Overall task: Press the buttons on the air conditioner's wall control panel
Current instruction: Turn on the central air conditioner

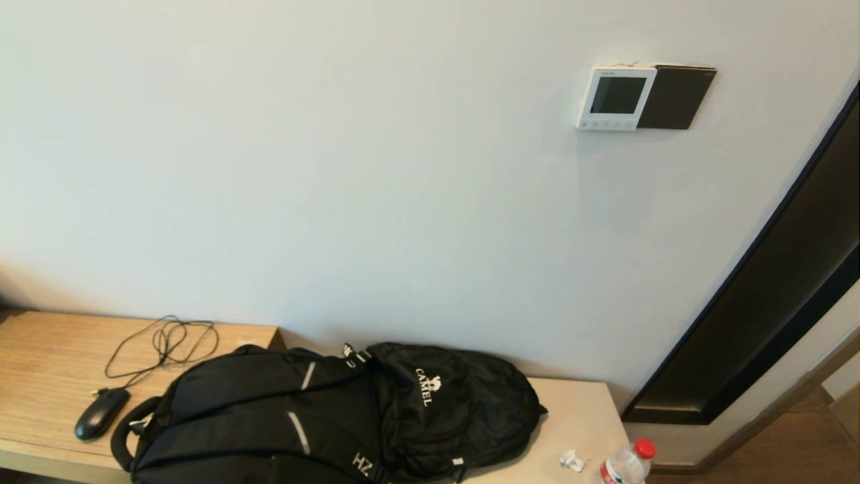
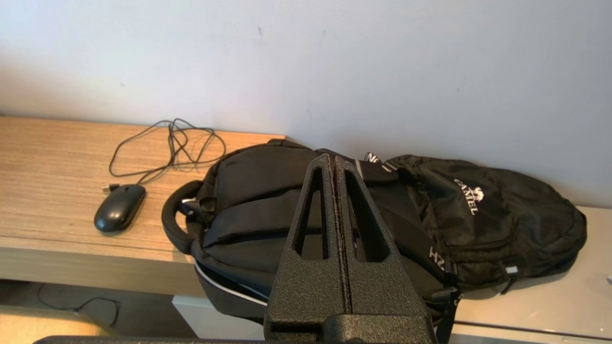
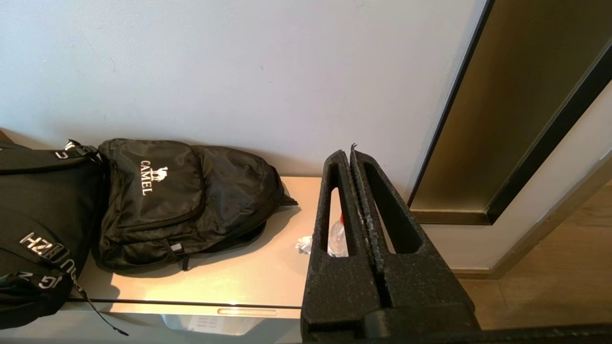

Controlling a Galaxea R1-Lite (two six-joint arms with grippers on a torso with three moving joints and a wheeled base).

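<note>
Right tool low, wall panel high on the same side

Right tool (image 3: 351,155), a black textured pair of wedge-shaped fingers pressed together with nothing between them, hangs low near the pale desk's (image 3: 267,272) right end, by the dark-framed recess (image 3: 502,119).

The air conditioner's wall control panel (image 1: 616,97), a small white square plastic thermostat with a dark rectangular screen, is mounted high on the plain white wall (image 1: 376,188), toward the robot's right. The buttons (image 1: 607,124), a row of tiny pale ones, run along its bottom edge, side by side. A dark brown-black square plate (image 1: 677,97) touches the panel's right side.

Neither wrist view shows the panel, so it lies well above both tools and ahead of them. Judged from the head view, the right arm is the nearer one; its move would be up and forward to the wall.

Left tool (image 2: 333,160), also closed on nothing, hovers over a black fabric backpack (image 1: 322,417) lying on the desk. Further left, on the wooden part, sits a black corded computer mouse (image 1: 101,413). A clear plastic bottle with a red cap (image 1: 628,462) stands near the desk's right end.
</note>
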